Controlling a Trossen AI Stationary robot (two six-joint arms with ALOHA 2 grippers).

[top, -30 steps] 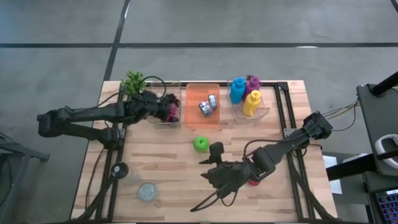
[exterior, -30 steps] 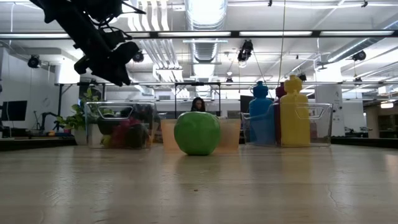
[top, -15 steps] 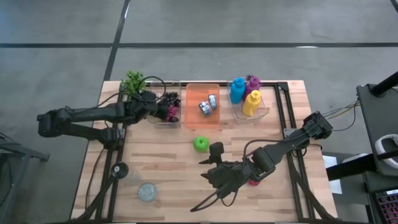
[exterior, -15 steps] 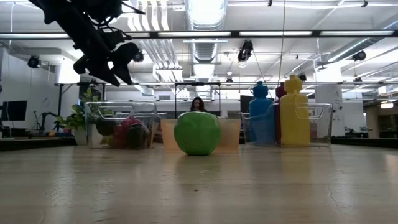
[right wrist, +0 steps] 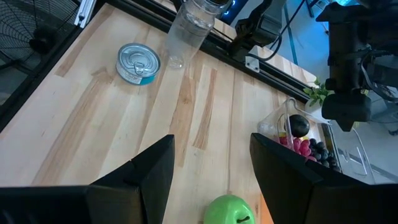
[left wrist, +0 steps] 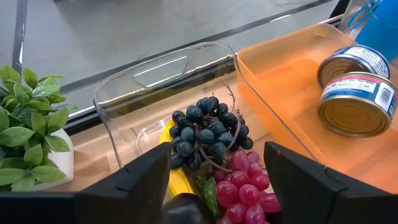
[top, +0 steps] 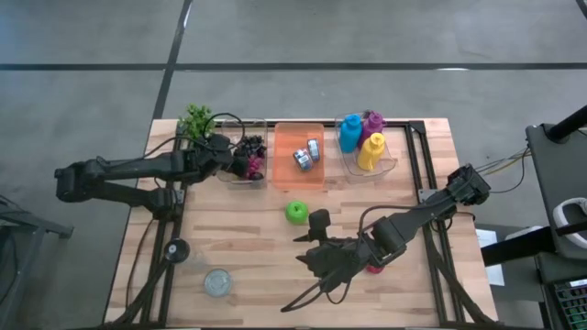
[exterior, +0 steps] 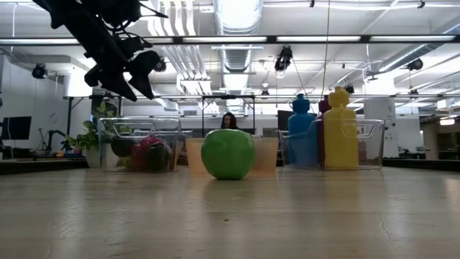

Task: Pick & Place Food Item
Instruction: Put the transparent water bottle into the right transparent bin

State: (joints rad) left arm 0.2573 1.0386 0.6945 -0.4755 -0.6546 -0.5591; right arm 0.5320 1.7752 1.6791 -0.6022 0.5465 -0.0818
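Hovering left hand (top: 240, 158) open over clear bin (top: 260, 122), apple (top: 295, 212) apart

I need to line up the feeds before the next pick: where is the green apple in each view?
High view: green apple mid-table, below the orange bin.
Low view: apple centre, in front of the orange bin.
Left wrist view: not in it.
Right wrist view: apple at the bottom edge.
Shared landmark: the orange bin.

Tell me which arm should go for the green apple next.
Right, probably. The right pincer hovers open just beside the green apple on the bare table, with it in its wrist view. The left pincer is open over the clear bin of fruit, farther away.
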